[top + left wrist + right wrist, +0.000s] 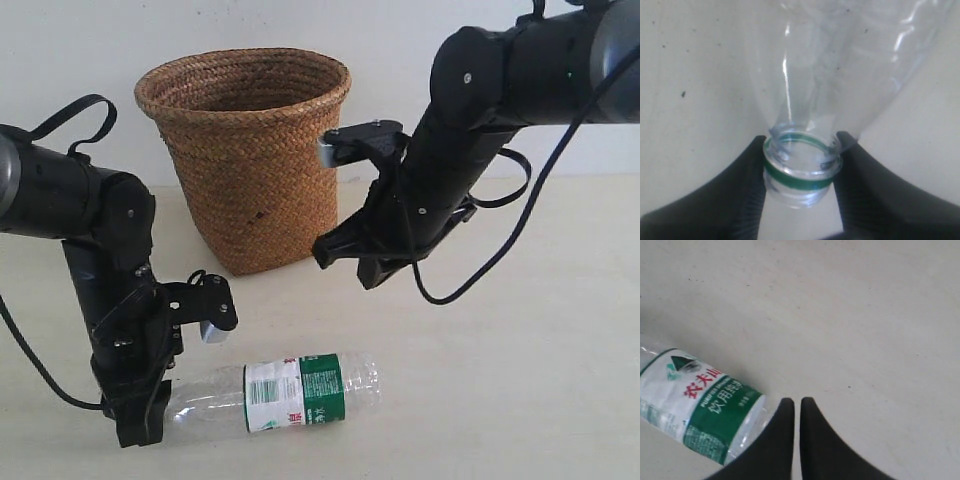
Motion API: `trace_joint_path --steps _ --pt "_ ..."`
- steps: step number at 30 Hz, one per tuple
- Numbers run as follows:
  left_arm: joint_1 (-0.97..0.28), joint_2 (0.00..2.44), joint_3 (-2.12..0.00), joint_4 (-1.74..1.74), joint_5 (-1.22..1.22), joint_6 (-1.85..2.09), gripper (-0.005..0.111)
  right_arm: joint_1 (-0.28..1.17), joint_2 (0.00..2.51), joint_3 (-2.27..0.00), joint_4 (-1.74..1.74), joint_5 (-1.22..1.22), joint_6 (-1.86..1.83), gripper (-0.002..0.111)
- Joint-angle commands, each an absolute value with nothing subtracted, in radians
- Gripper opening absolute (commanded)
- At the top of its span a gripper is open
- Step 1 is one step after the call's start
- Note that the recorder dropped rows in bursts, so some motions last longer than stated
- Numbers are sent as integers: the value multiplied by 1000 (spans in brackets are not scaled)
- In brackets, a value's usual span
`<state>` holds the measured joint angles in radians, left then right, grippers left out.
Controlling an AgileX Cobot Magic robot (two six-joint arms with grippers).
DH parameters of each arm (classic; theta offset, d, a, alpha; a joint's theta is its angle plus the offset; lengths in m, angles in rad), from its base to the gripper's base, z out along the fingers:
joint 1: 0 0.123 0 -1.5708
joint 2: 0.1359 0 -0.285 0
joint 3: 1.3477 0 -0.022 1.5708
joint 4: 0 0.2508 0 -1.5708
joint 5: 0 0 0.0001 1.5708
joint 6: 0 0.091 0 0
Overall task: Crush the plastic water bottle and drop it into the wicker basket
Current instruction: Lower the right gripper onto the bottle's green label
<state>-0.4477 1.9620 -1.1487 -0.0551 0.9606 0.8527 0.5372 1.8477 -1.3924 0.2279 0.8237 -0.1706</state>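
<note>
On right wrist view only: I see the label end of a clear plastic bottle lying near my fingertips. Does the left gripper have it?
Observer: Yes. The left gripper is shut on the small clear plastic water bottle at its green neck ring.
Operator: Where's the basket?
Observer: The brown woven wicker basket stands upright behind the bottle, by the wall, mouth open upward.
Operator: Am I touching the table?
Observer: No. In the exterior view the right gripper hangs in the air above the pale table, in front of the basket's right side and clear of the bottle.
</note>
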Motion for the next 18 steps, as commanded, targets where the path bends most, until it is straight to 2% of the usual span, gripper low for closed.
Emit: trace_joint_path --steps 1,4,12,18 --pt "-453 1951 -1145 -71 966 854 4 541 1860 -1401 361 810 -265 0" --pt "-453 1951 -1145 -71 961 854 4 545 1864 -1401 468 793 -280 0" --pt "-453 1951 -1145 -71 961 845 4 570 1864 -1401 478 784 -393 0" --pt "-453 1951 -1145 -80 961 846 4 598 1897 -1401 486 923 -388 0"
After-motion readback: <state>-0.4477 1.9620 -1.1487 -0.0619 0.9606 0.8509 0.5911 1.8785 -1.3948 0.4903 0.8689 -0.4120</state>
